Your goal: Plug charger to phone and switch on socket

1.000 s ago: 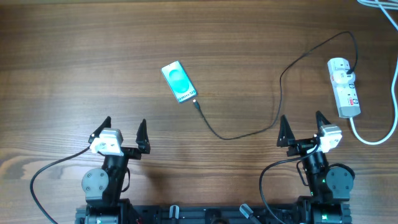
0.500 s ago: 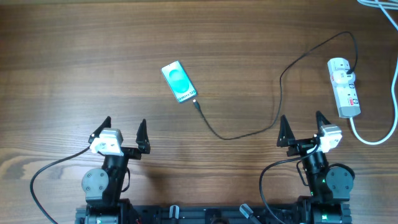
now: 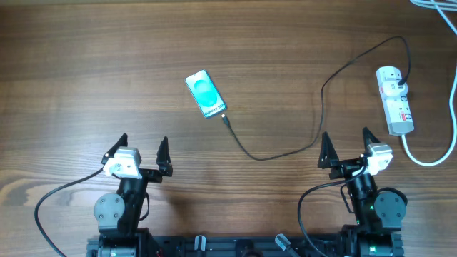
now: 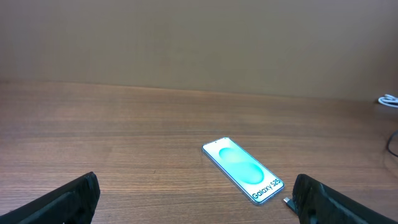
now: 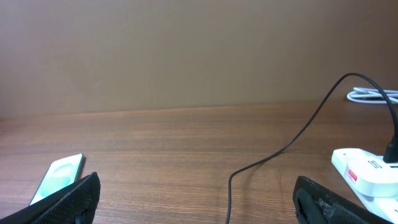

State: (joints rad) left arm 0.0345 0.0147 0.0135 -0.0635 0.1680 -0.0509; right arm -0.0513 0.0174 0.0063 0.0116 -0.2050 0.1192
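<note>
Both arms are sitting folded at the near edge of the tabletop (image 3: 71, 71), wrists aiming forward. The left fingers (image 3: 163, 152) and right fingers (image 3: 326, 151) are gaping wide, gripping nothing. The phone (image 3: 206, 93) is lying mid-tabletop, with the charger (image 3: 271, 155) tip just beside its near end. The charger is running to the socket (image 3: 395, 100) at far right.

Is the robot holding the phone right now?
No, the phone lies flat on the wooden table, and nothing is gripping it.
</note>
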